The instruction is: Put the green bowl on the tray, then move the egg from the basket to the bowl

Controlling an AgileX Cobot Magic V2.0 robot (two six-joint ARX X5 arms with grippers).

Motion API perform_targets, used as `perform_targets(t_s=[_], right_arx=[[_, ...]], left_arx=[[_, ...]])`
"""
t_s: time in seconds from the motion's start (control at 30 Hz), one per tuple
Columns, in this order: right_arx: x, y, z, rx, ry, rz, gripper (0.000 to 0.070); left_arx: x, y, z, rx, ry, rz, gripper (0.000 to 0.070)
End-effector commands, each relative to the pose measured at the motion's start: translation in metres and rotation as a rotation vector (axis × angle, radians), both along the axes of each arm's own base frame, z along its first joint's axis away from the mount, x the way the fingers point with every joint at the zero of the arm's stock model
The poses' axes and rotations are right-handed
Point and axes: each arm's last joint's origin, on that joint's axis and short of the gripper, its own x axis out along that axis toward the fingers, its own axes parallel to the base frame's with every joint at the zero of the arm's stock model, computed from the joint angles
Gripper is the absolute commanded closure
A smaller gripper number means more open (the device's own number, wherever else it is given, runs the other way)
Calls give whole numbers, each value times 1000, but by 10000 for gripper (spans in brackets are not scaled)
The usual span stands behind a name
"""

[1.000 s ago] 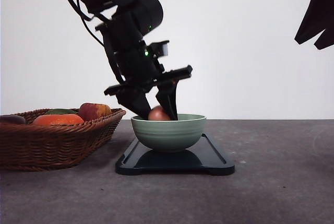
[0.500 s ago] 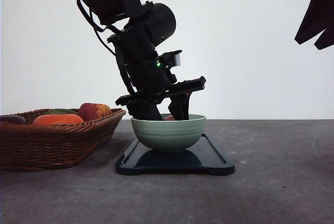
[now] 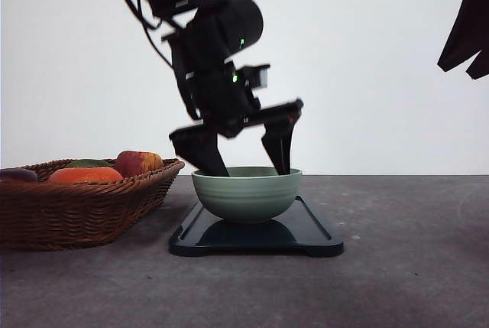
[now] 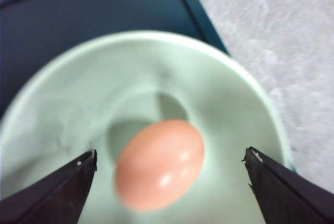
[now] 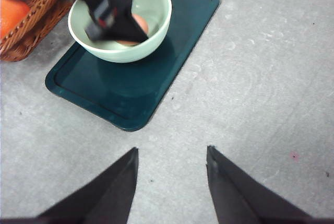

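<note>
We note a matte black left arm [image 3: 206, 45] with a rounded cylindrical joint housing at 12 o'clock, small green indicator lights on the wrist, and black cables looped along the upper link. The left gripper [image 3: 244, 152] carries two tapered black fingers. The right gripper [image 5: 172, 187] has matching black wedge-shaped fingers.

Plain white wall [image 3: 367, 68] behind; grey speckled tabletop [image 3: 405, 267], evenly lit.

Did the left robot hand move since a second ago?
Yes. The left end effector stayed low at the green bowl rim, shifted right and opened, leaving the egg inside.
</note>
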Motion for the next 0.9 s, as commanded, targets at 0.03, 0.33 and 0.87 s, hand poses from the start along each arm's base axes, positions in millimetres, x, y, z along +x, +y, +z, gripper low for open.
perform_targets(t_s=[0.03,0.33,0.87], right_arx=[[1,1,1,5,-3,-3,445],[1,1,1,5,-3,-4,445],[1,1,1,7,-7,-3,445]], left_arx=[[5,-3,16,18,-4,-21,155],[-9,10,80,-3,-85,-45,163],[-103,100,87,-103,-277,37,162]])
